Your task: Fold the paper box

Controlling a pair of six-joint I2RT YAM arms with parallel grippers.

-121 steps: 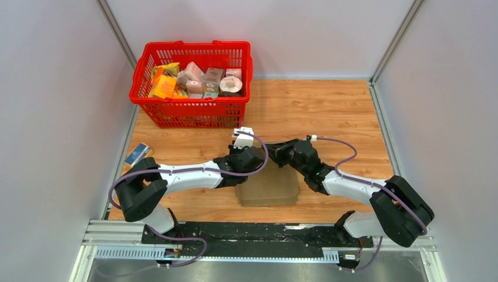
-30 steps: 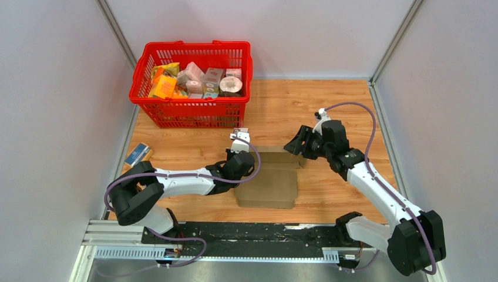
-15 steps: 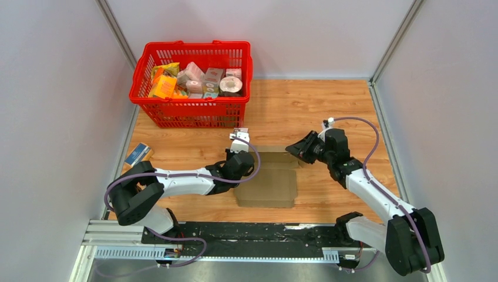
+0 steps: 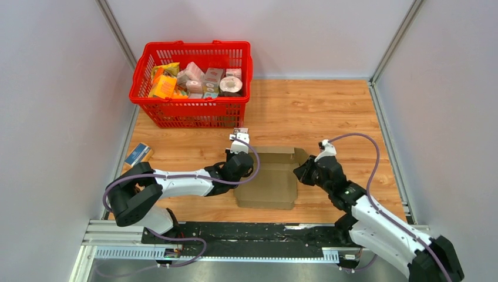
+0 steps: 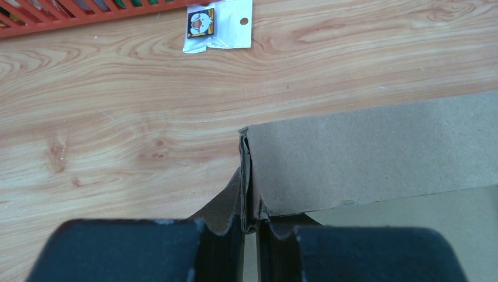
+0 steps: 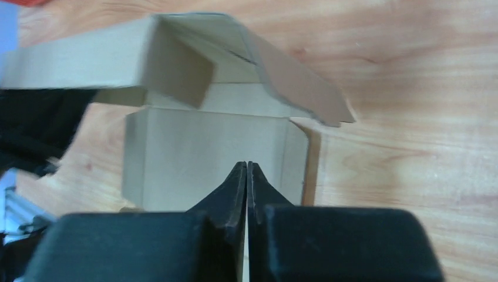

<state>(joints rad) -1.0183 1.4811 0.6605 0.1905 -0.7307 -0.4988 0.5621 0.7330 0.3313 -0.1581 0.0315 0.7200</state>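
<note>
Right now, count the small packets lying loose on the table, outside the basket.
2. A blue-and-tan packet by the table's left edge; a white packet just in front of the red basket. Others may lie hidden.

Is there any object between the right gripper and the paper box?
Nothing visible. The right gripper, fingers shut, points straight at the paper box with no object between them. The left gripper holds the box's corner at the opposite side.

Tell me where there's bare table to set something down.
Widest bare wood: the far right, between the red basket and the right rail. Crowded near centre: left gripper and right gripper at the paper box.
</note>
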